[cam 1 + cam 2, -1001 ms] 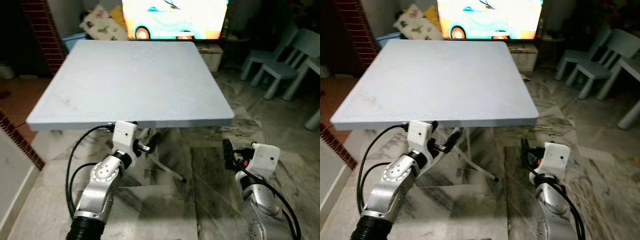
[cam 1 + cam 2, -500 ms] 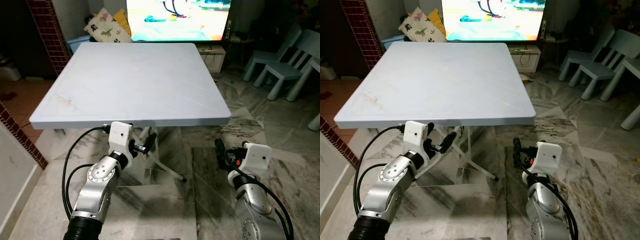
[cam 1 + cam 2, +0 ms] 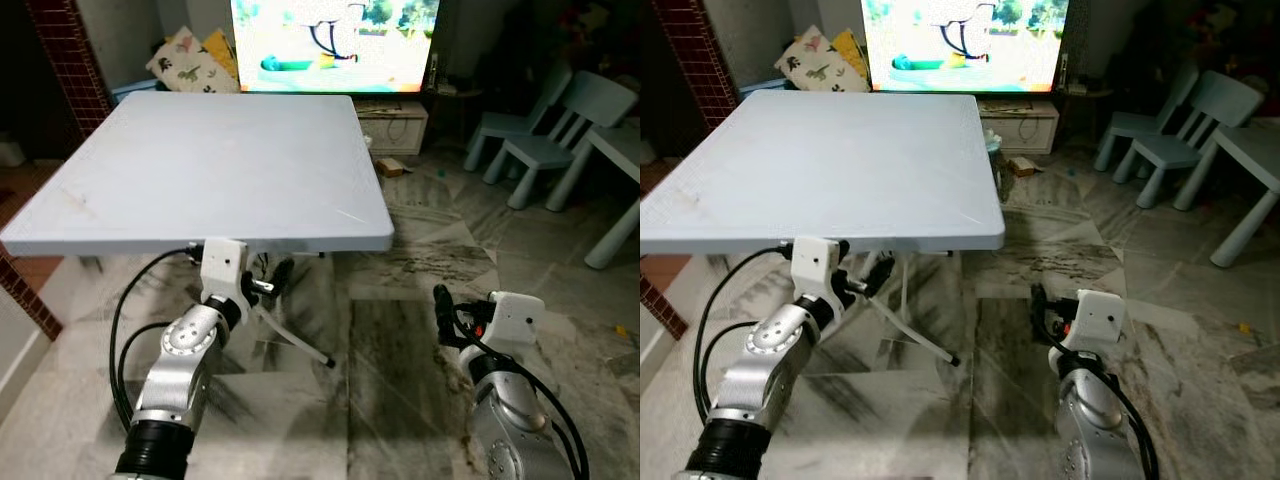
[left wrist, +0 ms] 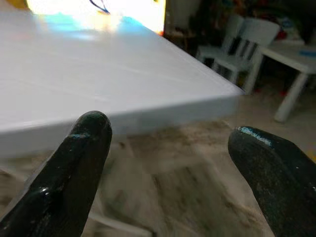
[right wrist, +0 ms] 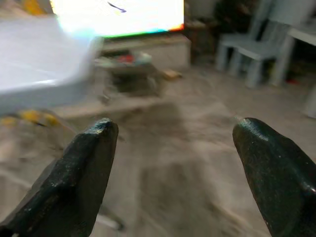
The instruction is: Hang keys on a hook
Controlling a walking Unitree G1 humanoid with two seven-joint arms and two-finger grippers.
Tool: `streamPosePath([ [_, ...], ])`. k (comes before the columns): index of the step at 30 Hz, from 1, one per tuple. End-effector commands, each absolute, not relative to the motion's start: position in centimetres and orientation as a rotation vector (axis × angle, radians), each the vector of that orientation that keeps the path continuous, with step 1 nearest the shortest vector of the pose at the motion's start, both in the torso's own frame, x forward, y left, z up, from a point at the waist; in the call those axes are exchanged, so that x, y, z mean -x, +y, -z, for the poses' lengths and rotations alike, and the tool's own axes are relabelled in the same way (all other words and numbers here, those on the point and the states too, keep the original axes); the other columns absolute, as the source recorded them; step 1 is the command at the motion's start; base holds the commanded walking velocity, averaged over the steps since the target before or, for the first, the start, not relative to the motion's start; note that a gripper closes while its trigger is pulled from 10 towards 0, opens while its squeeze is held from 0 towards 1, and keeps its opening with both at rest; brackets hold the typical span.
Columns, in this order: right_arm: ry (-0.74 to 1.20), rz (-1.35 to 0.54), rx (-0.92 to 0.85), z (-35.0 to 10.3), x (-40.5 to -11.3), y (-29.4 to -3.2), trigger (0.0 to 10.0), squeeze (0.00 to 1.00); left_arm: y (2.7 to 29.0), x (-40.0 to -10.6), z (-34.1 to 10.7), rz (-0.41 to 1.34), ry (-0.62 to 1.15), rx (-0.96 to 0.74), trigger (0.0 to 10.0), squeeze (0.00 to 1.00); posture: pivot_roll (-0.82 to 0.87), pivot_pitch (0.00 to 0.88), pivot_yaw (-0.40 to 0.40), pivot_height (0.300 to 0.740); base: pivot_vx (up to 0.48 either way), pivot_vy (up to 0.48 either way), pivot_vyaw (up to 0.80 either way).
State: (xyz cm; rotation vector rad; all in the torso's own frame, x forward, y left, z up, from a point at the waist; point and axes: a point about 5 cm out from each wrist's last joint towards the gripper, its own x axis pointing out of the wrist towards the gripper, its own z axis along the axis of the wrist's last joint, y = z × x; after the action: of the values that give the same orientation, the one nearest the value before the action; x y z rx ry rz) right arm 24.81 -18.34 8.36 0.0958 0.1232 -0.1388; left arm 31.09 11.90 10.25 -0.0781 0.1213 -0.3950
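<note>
Facing a bare table (image 3: 200, 160), both arms low, keys and hook nowhere to be made out.

Left gripper (image 4: 168, 163) lower left by the table edge, fingers spread, holding nothing; right gripper (image 5: 173, 173) lower right over the marble floor (image 3: 400, 330), likewise spread and empty. Likely light, loose and jangly once found; best pinched at the ring, not a single key.

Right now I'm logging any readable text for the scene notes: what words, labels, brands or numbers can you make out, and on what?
None can be read.
The television screen shows a bright cartoon picture, no legible words.
The white table top is plain, with no print.
The cushion has animal shapes, no lettering.
The white housings by the left end effector and right end effector show no legible marking.
</note>
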Motion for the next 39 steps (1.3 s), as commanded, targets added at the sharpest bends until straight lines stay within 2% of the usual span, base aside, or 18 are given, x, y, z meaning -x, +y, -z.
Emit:
streamPosePath([
  [1,0.109,0.139,-0.110,-8.7,-25.0,-18.2,10.0,0.00,12.4,-31.4,-10.8,0.389,0.104,0.053,10.0,0.00,0.07,0.000,-0.009,0.740,0.000,-0.480,0.00],
  [4,0.105,0.139,-0.111,-8.8,-25.0,-18.3,10.0,0.00,12.6,-31.6,-10.7,0.389,0.109,0.046,10.0,0.00,0.07,0.000,-0.008,0.740,0.000,-0.401,0.00],
  [18,0.100,0.111,-0.087,-8.8,-25.3,-17.5,10.0,0.00,12.8,-32.2,-11.0,0.366,0.088,0.058,10.0,0.00,0.07,0.000,-0.008,0.740,0.000,0.000,0.00],
  [39,0.100,0.127,-0.025,-8.6,-25.1,-18.2,10.0,0.00,11.9,-32.6,-11.6,0.368,0.070,0.099,10.0,0.00,0.06,0.000,-0.011,0.740,0.000,0.000,-0.77],
])
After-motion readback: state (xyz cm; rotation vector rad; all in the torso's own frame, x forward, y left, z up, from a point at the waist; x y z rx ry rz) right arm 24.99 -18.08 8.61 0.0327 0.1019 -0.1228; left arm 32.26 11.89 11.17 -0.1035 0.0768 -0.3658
